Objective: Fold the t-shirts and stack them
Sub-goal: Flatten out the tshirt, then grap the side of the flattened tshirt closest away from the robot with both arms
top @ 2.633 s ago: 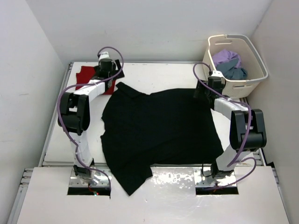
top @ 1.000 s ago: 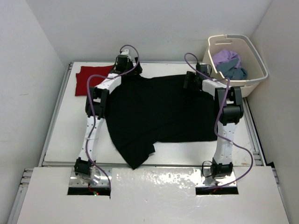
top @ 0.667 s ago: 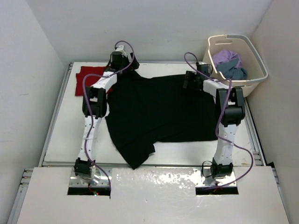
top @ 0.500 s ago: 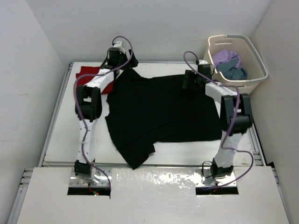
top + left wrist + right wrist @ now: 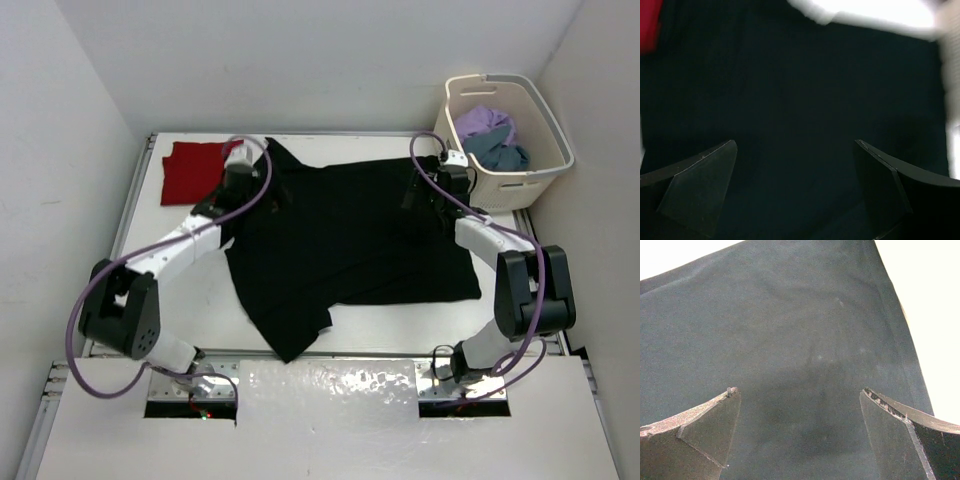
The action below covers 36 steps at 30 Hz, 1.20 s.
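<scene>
Black t-shirt is lying spread over the middle of the tabletop, one corner trailing toward the near edge. Red t-shirt is sitting folded at the far left corner. Lavender t-shirt and teal t-shirt are sitting bunched in the basket, far right.

Left arm is hovering over the black shirt's far left part and right arm over its far right edge. Both sets of jaws are standing wide open and gripping nothing, with only black cloth showing between them in the wrist views. The left tips are not touching fabric. Cannot tell if the right tips are touching fabric.

Risks:
- Jaws pinching too little cloth, or an extra layer, so the edge is slipping out mid-fold.
- Arms lifting unevenly and skewing the fold.
- Left jaws working just beside the red shirt and possibly snagging or dragging it.
- The trailing corner bunching underneath.
</scene>
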Motion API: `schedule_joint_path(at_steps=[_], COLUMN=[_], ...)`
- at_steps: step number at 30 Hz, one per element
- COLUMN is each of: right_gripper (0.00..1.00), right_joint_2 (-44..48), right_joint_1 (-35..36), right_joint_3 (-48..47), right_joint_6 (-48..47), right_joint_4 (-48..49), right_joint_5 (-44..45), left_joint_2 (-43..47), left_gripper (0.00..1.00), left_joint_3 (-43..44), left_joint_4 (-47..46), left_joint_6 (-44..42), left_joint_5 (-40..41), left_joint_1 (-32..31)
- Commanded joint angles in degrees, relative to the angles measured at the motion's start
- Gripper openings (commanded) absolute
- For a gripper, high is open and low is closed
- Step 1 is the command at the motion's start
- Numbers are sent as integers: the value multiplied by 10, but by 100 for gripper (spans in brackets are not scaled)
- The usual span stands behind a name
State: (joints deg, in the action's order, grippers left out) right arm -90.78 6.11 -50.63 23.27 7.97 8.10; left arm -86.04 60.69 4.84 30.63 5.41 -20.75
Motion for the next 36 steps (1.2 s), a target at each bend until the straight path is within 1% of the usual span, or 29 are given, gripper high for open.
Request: schedule_joint_path(at_steps=[1,3,5,7,8,9,10,11,13,14,17,20,22,24,27,31,33,36], right_gripper=[99,99,99,99,99,99,99,99,99,99,99,99,99,99,99,99,99,99], right_joint_2=[25,25,28,31,34,37,42,46,53,61,89,112,116,118,116,117,115,118], right_joint_1=[-3,-4,-5,-7,-7,-7,-7,-8,-9,-9,-10,-11,-11,-12,-13,-14,-14,-15], right_joint_3=[6,15,18,14,14,17,23,26,33,33,40,53,47,48,45,52,49,56], right_joint_6=[39,40,42,35,40,42,49,50,50,49,48,42,34,32,28,32,31,32], right_joint_4=[40,43,43,35,27,27,28,24,14,0,-20,-23,-46,-48,-49,-51,-57,-54], right_joint_5=[16,22,28,25,31,35,37,36,44,49,85,102,105,112,106,104,104,102], left_joint_2=[82,116,161,198,207,217,217,217,215,214,198,182,169,154,118,75,65,54], left_gripper=[100,100,100,100,100,100,100,100,100,99,97,96,96,95,92,79,77,76], left_joint_3=[-92,-145,-172,-178,-182,-184,-185,-188,-202,-217,-233,-233,-225,-219,-217,-220,-217,-212], left_joint_4=[74,106,137,162,184,198,239,256,278,279,293,334,354,358,345,346,352,357], left_joint_6=[64,85,94,107,108,112,122,142,170,188,229,276,303,313,320,322,320,315], left_joint_5=[32,26,5,-9,-17,-19,-17,-18,-18,-35,-49,-33,-21,-17,-16,-26,-28,9], left_joint_1=[-37,-49,-74,-103,-140,-161,-194,-210,-258,-270,-312,-355,-392,-420,-441,-460,-467,-467])
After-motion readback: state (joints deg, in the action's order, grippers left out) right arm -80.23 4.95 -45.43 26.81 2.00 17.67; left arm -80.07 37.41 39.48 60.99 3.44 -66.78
